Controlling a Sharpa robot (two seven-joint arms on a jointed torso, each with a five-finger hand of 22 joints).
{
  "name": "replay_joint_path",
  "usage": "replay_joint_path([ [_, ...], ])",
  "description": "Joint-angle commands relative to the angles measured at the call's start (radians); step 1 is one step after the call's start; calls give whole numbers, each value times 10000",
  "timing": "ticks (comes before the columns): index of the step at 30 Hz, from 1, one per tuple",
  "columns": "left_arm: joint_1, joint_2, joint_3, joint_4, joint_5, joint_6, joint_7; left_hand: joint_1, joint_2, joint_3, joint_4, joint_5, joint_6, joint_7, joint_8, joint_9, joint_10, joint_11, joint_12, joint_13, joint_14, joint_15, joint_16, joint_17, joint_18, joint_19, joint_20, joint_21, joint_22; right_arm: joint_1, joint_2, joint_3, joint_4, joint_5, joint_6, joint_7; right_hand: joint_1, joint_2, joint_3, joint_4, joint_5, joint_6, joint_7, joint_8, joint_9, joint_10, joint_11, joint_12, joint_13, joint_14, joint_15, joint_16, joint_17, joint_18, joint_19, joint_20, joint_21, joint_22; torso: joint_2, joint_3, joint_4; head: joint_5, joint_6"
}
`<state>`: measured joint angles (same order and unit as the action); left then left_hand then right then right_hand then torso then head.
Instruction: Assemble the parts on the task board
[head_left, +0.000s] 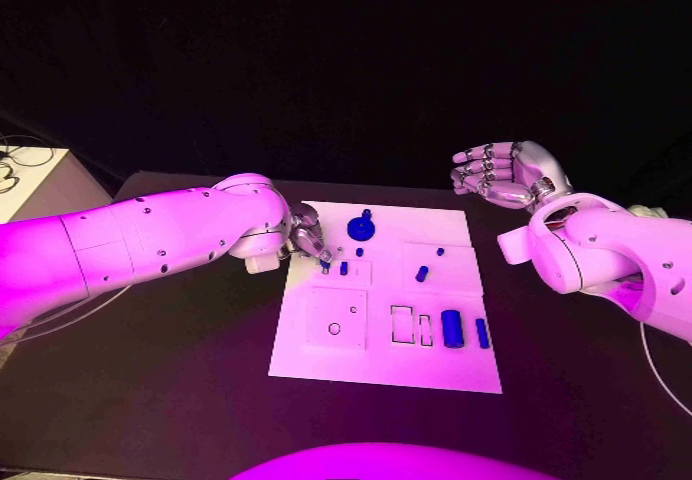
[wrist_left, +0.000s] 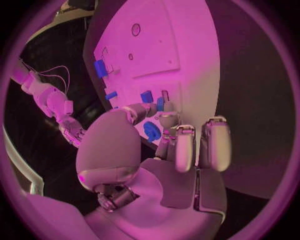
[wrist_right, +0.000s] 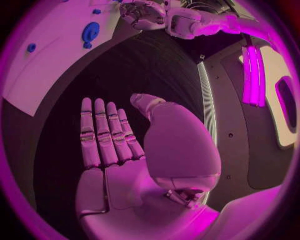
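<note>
The flat white rectangular task board (head_left: 387, 345) lies in the middle of the black table (head_left: 173, 400), and most of the small blue plastic parts sit loose on it rather than seated. A round blue disc with a knob (head_left: 361, 228) stands near the board's far edge. Two small blue pegs (head_left: 423, 272) lie apart toward the centre. A fat blue cylinder (head_left: 451, 328) and a slimmer blue bar (head_left: 482, 333) lie side by side next to the open rectangular slots (head_left: 402, 324) at the near right. A small round hole (head_left: 335, 328) in the near left panel also stands unfilled. So I would judge the job barely begun, with nearly every piece yet to be fitted.

The left hand (head_left: 306, 240) is down at the board's far left edge, its fingertips (wrist_left: 167, 119) bunched just over a short blue piece (head_left: 343, 267). From the left wrist view the fingers look curled in close to that piece, but whether they actually pinch it I cannot tell; the contact is hidden by the thumb.

The right hand (head_left: 498, 173) hovers well off the board's far right corner. It holds nothing: the right wrist view shows the palm bare and the fingers (wrist_right: 100, 135) laid out straight side by side. Its turn seems yet to come.
</note>
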<state>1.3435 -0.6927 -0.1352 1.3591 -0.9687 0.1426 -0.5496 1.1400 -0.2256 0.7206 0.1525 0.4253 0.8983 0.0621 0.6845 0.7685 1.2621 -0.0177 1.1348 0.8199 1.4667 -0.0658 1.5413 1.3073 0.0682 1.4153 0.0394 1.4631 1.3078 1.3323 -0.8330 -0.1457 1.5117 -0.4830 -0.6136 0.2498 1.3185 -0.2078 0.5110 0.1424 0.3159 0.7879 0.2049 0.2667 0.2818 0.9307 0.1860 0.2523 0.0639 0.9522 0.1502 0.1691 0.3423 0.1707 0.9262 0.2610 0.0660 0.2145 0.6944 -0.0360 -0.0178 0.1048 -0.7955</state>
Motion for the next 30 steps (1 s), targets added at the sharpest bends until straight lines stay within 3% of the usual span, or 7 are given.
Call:
replay_joint_path([
  [1, -5, 20, 2, 8, -202, 298, -33, 31, 84, 1572, -1616, 49, 110, -47, 60, 157, 102, -15, 48, 33, 904, -90, 44, 2193, -157, 65, 0, 43, 445, -8, 10, 3, -9, 263, 213, 403, -59, 19, 16, -54, 50, -22, 434, -67, -12, 52, 50, -59, -11, 87, 5, -69, -9, 134, 5, -3, -24, -8, 1, 1, -8, 18, -35],
  [30, -60, 68, -34, 64, -547, 586, -48, 30, 73, 1577, -1630, 64, 123, -53, 53, 157, 108, -20, 40, 29, 908, -96, 50, 2204, -159, 72, -6, 48, 455, -26, 0, 3, -49, 327, 321, 360, -111, 51, 14, -69, 85, -9, 470, -90, -32, 86, 72, -131, -11, 127, 17, -126, -100, 133, 19, 5, -22, -119, -16, 3, -1, 15, -79],
])
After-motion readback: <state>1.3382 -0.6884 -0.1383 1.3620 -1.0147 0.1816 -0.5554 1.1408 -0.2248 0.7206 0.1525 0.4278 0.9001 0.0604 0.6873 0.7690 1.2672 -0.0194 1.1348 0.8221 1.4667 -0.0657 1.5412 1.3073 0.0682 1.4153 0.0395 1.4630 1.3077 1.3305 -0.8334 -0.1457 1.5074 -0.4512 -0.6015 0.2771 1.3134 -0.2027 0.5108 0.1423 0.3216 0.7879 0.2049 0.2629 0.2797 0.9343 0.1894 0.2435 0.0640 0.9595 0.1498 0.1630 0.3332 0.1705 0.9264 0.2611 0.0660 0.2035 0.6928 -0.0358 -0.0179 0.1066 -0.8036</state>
